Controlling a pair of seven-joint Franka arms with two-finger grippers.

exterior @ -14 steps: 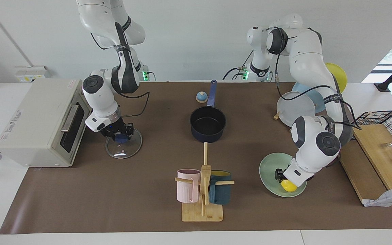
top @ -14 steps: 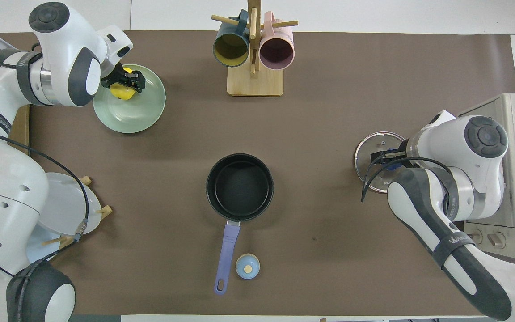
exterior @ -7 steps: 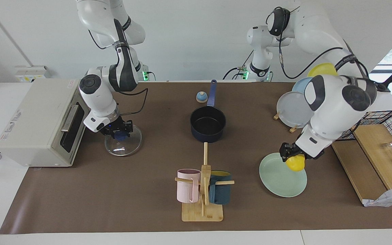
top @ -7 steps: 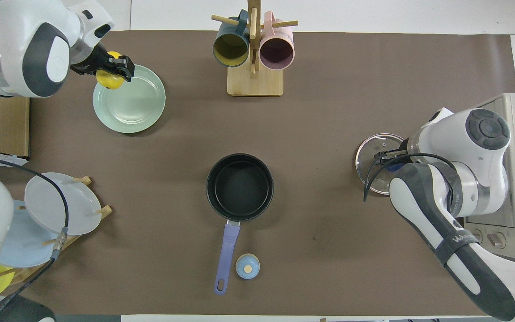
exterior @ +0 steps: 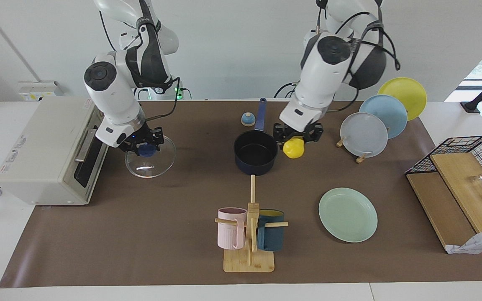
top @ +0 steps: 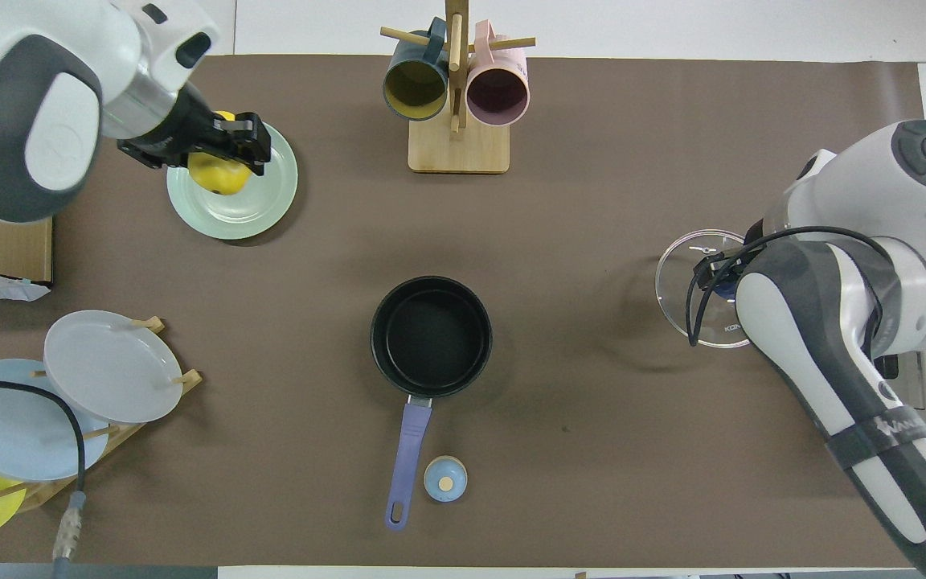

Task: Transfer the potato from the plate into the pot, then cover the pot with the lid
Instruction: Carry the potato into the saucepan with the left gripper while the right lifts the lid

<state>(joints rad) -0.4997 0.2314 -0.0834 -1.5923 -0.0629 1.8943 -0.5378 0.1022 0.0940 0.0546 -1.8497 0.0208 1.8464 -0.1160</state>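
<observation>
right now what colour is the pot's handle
Blue, a straight handle on the dark pot; clearest in the overhead view.

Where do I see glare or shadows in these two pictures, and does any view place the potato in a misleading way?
Facing view: a white glare streak lies on the glass lid, held up by the right gripper. Overhead view: the lid casts a soft curved shadow on the brown mat; the potato in the raised left gripper seems over the plate, but the facing view shows it beside the pot.
</observation>
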